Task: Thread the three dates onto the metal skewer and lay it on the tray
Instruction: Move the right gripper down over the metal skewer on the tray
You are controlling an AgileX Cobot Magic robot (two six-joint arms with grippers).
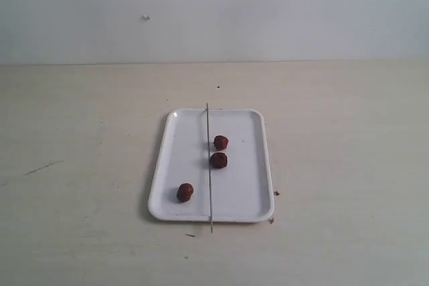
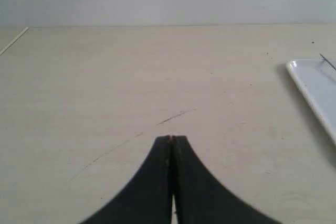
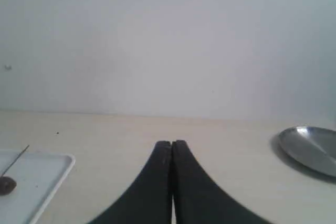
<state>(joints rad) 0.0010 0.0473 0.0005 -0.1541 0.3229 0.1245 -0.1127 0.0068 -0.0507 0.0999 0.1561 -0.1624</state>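
A white tray (image 1: 165,165) lies near the middle of the desk (image 1: 80,165), its long sides running from the near edge to the far edge. A thin metal skewer (image 1: 209,185) rests lengthwise along it, both tips poking past the short rims. The far date (image 1: 220,142) and the middle date (image 1: 218,160) sit just on the right-edge side of the skewer; whether they touch it I cannot tell. The near date (image 1: 185,192) lies on the other side, apart from it. None is threaded. A few crumbs (image 1: 276,193) dot the desk beside the tray. The left gripper (image 2: 172,139) hangs over bare desk, jaws pressed together. The right gripper (image 3: 171,143) also has its jaws pressed together, between the tray and a metal plate (image 3: 310,148).
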